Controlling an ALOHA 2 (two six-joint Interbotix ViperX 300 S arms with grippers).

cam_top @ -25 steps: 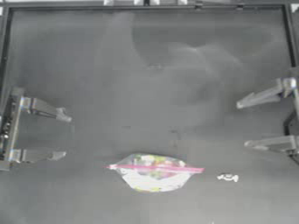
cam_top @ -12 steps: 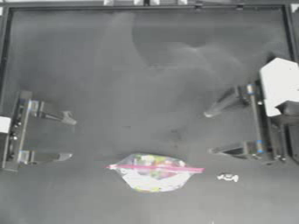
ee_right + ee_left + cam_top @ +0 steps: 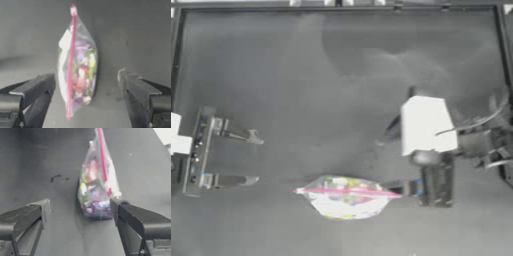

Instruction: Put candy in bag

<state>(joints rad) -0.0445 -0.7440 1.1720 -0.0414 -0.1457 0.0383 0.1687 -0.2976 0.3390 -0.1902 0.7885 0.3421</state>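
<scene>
The bag [image 3: 346, 196] stands upright at the front middle of the table, clear plastic with a pink closure strip and colourful contents. My right gripper [image 3: 397, 160] stands open just right of the bag, one finger near the end of the pink strip. In the right wrist view the bag [image 3: 77, 67] shows ahead between the open jaws of the right gripper [image 3: 87, 82]. Over at the left edge my left gripper [image 3: 254, 157] is open, clear of the bag. Beyond the left gripper [image 3: 80, 208], the left wrist view shows the bag [image 3: 97, 185]. The candy is hidden in every view.
The right arm's white wrist block [image 3: 427, 125] hangs over the table's right half. A raised frame [image 3: 338, 6] borders the dark table at the back and sides.
The right arm has swung in from the right edge toward the bag and now covers the spot where the candy lay. The left gripper has shifted only slightly.
</scene>
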